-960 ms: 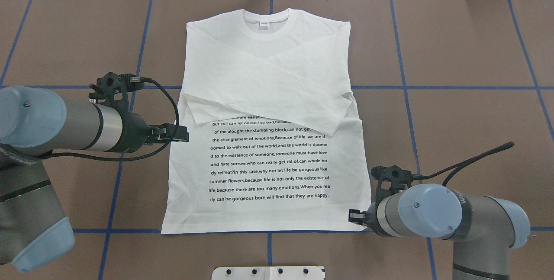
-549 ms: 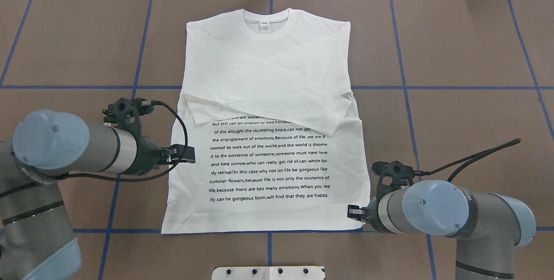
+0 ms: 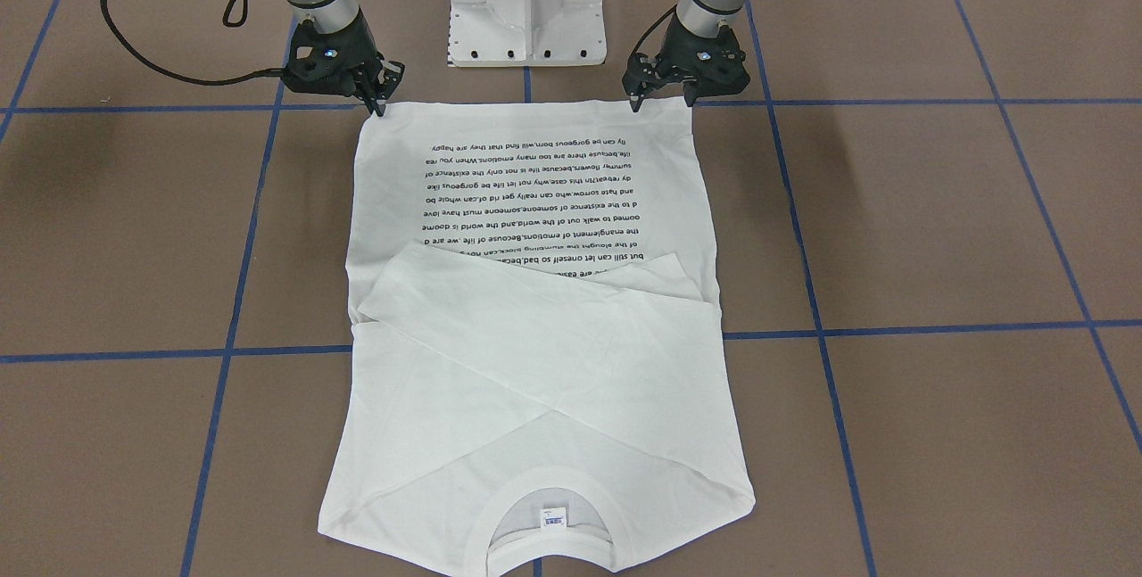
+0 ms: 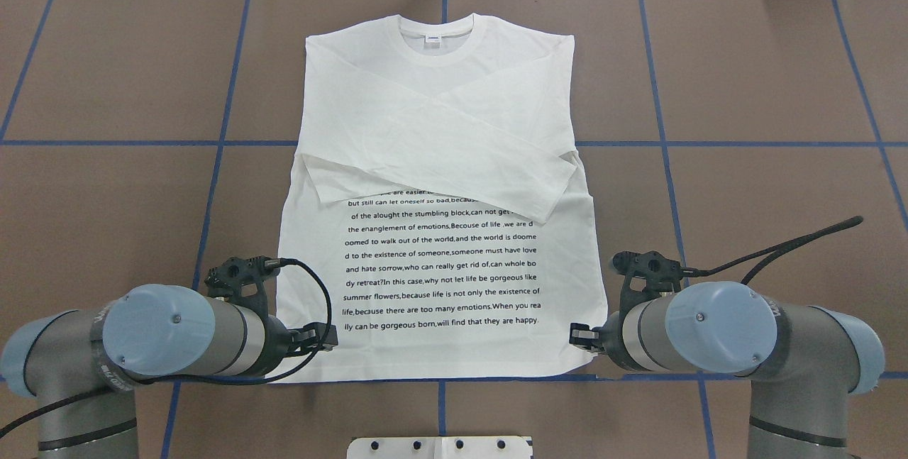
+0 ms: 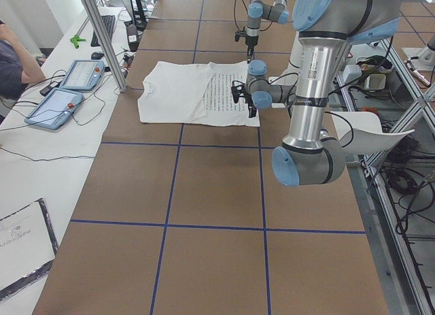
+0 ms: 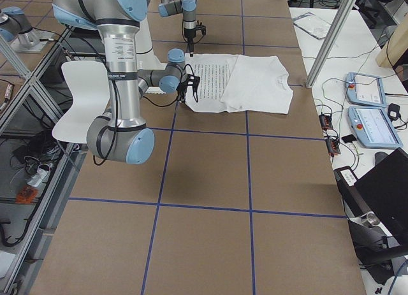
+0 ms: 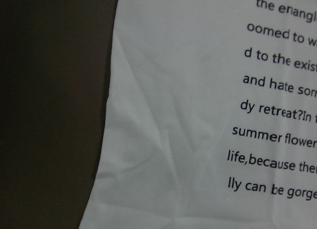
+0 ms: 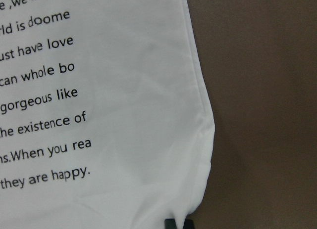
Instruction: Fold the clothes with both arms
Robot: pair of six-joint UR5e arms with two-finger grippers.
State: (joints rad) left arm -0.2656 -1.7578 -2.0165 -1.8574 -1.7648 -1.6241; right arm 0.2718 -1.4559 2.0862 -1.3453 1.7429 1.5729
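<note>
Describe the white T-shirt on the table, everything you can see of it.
The white T-shirt looks like cotton and lies flat, print up, on the brown table, its ribbed round collar with a small neck label away from the robot. Both long sleeves are folded across the chest, crossing and covering the top lines of black printed text. Faint creases show near the hem. The left gripper and right gripper sit at its two near hem corners; contact is unclear.

The T-shirt (image 4: 440, 111) is soft, matt white cloth, finely creased, with a ribbed collar (image 4: 435, 54). The table (image 4: 745, 54) has a matt brown, paper-like cover. The left arm (image 4: 237, 335) and right arm (image 4: 642, 331) are smooth grey metal with satin light-blue plastic caps (image 4: 159, 331).
</note>
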